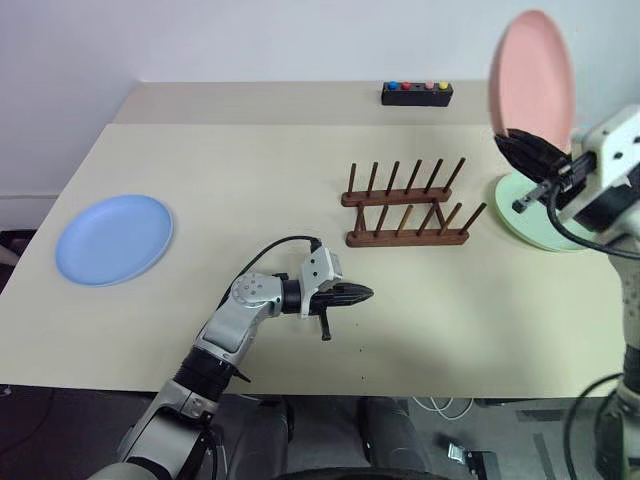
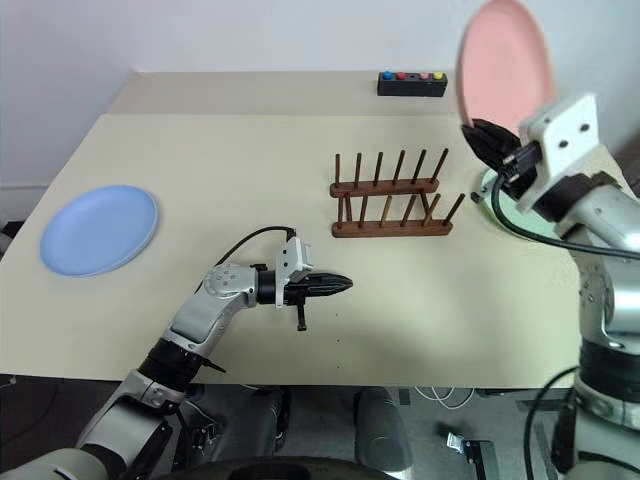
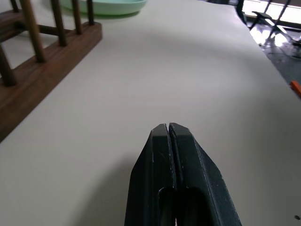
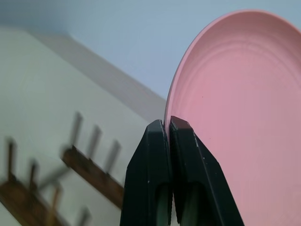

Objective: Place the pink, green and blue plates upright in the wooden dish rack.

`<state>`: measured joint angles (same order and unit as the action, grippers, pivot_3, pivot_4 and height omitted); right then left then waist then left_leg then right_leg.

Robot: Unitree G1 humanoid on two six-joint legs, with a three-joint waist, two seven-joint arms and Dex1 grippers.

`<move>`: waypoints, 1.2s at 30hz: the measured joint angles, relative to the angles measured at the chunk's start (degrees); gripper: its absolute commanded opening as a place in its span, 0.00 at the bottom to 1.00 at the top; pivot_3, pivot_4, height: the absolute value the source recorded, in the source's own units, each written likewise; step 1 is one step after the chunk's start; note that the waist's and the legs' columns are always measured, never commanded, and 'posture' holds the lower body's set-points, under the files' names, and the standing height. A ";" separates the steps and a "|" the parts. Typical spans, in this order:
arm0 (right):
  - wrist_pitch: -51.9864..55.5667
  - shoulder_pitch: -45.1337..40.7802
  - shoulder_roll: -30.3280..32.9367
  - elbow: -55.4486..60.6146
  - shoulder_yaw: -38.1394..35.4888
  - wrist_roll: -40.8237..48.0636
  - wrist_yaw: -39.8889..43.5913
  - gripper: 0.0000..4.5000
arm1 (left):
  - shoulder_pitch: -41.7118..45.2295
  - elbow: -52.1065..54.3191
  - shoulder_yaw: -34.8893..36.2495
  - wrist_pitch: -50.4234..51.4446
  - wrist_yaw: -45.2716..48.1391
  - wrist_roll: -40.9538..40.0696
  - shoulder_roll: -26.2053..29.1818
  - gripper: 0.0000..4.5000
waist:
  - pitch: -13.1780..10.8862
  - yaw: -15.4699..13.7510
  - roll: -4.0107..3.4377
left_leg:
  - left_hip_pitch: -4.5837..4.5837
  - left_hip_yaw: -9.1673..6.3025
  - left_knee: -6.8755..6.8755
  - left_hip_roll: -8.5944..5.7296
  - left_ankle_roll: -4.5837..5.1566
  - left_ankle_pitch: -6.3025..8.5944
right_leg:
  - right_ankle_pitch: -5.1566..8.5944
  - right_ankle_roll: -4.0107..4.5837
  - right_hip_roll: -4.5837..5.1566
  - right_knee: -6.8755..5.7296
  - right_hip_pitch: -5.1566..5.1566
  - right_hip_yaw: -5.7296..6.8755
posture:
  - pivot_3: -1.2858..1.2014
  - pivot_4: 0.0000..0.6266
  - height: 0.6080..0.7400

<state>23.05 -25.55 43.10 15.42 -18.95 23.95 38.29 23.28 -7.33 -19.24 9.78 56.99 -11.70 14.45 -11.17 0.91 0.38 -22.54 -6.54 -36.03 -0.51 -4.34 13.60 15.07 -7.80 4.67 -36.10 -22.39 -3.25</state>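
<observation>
Where wall meets table

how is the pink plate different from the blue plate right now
The pink plate is held up in the air, on edge, pinched at its rim by the right gripper; the blue plate lies flat on the table, untouched. The pink one is on the robot's right, the blue one far left. Both are plain, round and not yet in the wooden dish rack.

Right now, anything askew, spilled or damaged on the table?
Nothing stands out. The wooden rack stands square and empty. The blue plate lies flat at the table's left, the green plate flat right of the rack. The right gripper holds the pink plate upright by its rim, in the air.
</observation>
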 measured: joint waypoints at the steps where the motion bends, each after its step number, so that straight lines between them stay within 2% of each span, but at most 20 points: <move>1: -0.44 -0.88 -0.38 -1.00 0.05 0.06 0.00 0.01 | -0.34 0.30 0.14 0.00 -0.29 0.00 0.31 0.00 | 0.00 -0.19 0.00 | -0.02 0.00 0.00 0.00 0.00 0.00 | 0.00 0.00 0.00 0.01 0.00 0.00 | 0.52 0.24 0.96; 3: -0.76 -2.89 -2.27 -3.58 -0.02 2.14 0.10 0.01 | -0.93 0.85 0.45 0.00 -1.08 0.01 1.12 0.00 | 0.00 -0.17 0.00 | -0.04 0.00 0.00 -0.01 0.00 0.00 | -0.01 -0.02 0.01 0.02 -0.01 0.00 | 0.52 0.24 0.96; 6: 2.90 -6.29 -5.78 -7.77 -2.38 9.78 0.14 0.01 | -1.89 2.29 0.89 0.10 -2.42 -0.01 1.75 0.00 | -0.01 -0.09 -0.02 | -0.04 0.00 -0.01 0.00 0.00 0.00 | -0.02 -0.01 0.01 -0.01 -0.02 -0.01 | 0.52 0.24 0.96; 16: 21.68 -8.32 -6.14 -12.54 -9.51 34.78 1.57 0.01 | -4.33 5.77 1.96 2.23 -4.70 -0.07 3.62 0.00 | -0.03 -0.02 -0.08 | -0.04 -0.01 0.02 0.00 0.01 0.01 | -0.01 -0.01 0.00 -0.03 -0.06 -0.01 | 0.52 0.24 0.96; 26: 26.57 -6.37 -5.33 -12.58 -8.34 39.80 5.81 0.01 | -4.46 5.98 2.05 2.55 -4.91 -0.07 3.63 0.00 | -0.03 -0.04 -0.08 | -0.06 0.00 -0.01 0.00 0.01 0.01 | -0.02 -0.02 0.00 -0.03 -0.07 -0.01 | 0.52 0.24 0.96; 36: 26.56 -8.96 -2.14 -22.83 -10.65 40.00 7.94 0.01 | -4.63 6.41 2.08 2.73 -4.82 -0.10 4.18 0.00 | -0.03 -0.03 -0.08 | -0.08 0.01 0.02 0.00 0.01 0.01 | -0.01 -0.02 0.00 -0.02 -0.09 -0.01 | 0.52 0.24 0.96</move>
<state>49.61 -34.51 40.97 -7.41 -29.60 63.95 46.23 18.65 -0.92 -17.16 12.51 52.17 -11.80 18.63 -11.20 0.89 0.30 -22.62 -6.53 -36.01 -0.51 -4.33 13.61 15.05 -7.82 4.67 -36.12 -22.48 -3.25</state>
